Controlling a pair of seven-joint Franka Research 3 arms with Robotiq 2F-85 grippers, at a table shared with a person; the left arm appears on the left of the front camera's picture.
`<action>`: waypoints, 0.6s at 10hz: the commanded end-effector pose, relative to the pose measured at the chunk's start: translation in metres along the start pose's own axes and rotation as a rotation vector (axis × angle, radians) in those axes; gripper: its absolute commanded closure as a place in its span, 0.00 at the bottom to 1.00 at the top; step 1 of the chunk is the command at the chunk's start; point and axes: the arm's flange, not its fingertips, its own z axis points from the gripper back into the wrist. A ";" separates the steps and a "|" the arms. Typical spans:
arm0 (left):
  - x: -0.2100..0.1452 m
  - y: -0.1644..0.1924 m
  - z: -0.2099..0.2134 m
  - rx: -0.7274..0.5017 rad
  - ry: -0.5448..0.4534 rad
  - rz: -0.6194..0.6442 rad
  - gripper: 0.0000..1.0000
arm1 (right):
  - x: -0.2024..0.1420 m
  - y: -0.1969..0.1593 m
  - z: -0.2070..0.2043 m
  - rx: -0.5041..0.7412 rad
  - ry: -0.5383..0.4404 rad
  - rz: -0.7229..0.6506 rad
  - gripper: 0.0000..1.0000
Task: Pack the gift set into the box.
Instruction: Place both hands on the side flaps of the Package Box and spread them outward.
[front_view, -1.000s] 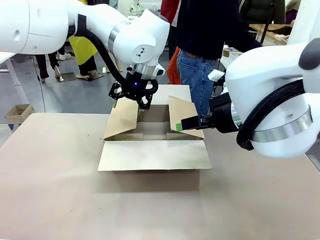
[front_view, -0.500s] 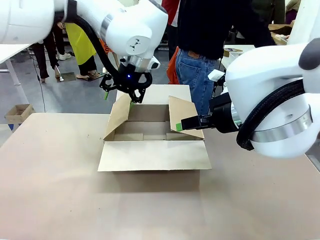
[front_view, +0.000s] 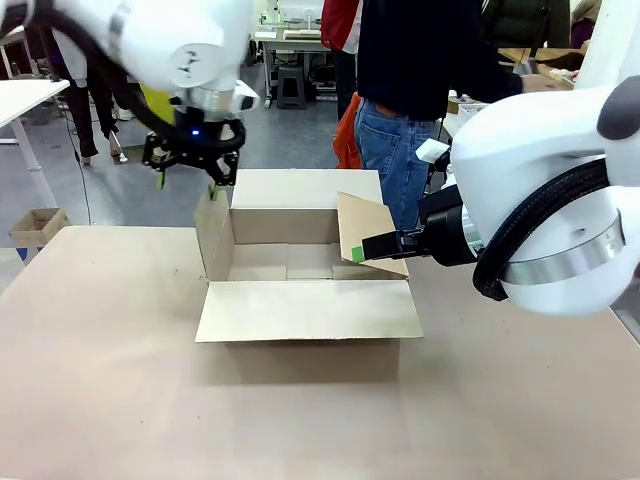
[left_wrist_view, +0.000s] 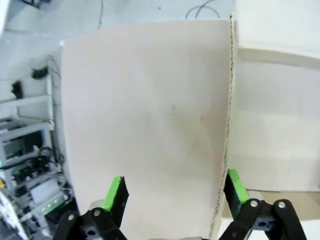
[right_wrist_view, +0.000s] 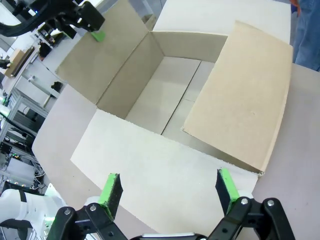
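Left gripper (front_view: 187, 178), fingers spread, had moved to upper left of frame. I noted the left flap (front_view: 213, 240) now upright. Right gripper (right_wrist_view: 169, 186) likewise spread. Box (front_view: 300, 312) sat mid-frame, mouth wider for packing.

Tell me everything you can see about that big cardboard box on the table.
The box is a large brown corrugated carton sitting on the table, open and empty inside. Its near flap lies folded out flat, its far flap is laid back, its left flap stands almost upright and its right flap leans in over the opening. The open left gripper is at the left flap's top edge; the open right gripper is beside the right flap, contact unclear.
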 end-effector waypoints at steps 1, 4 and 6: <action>-0.012 0.046 -0.028 -0.164 0.057 0.049 0.00 | 0.004 0.004 0.003 -0.018 -0.001 -0.019 0.00; -0.021 0.106 -0.084 -0.496 0.167 0.017 0.00 | 0.004 0.004 0.003 -0.018 -0.001 -0.019 0.00; -0.030 0.135 -0.119 -0.667 0.214 -0.027 0.00 | 0.004 0.004 0.003 -0.018 -0.001 -0.019 0.00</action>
